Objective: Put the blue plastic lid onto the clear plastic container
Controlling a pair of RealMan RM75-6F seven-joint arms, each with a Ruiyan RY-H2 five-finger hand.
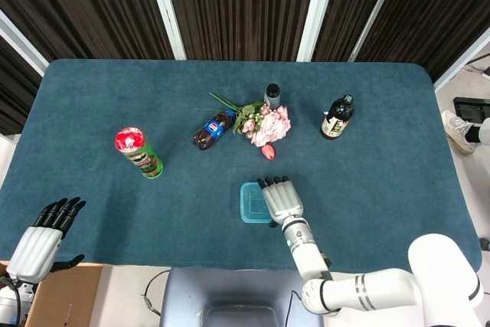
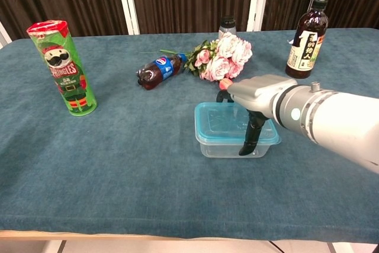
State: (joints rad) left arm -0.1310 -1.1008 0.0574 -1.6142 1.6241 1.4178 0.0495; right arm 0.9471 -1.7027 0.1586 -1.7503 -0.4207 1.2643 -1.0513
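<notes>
- My right hand [image 2: 259, 96] lies palm-down over the right part of the blue plastic lid [image 2: 228, 124], with a dark thumb [image 2: 251, 137] hanging down the near side of the box.
- The lid sits on top of the clear plastic container [image 2: 232, 148], which stands on the teal table [image 2: 118, 164] near my front edge, just ahead of the pink flowers [image 2: 225, 57].
- I cannot tell whether my fingers grip the far side of the box or merely press on the lid; the far fingers are hidden behind the palm.
- I judge the curved hand spans the box across its sides, with the thumb steadying the wall; whether it is holding the box to set it down and let go, I cannot tell.
- The lid looks level and lined up with the rim, so the task seems close to finished.
- My left hand [image 1: 44, 239] hovers at the table's near left corner, holding nothing, fingers straight and slightly apart, well clear of the work.
- A green chip can [image 2: 62, 66] stands upright on the left.
</notes>
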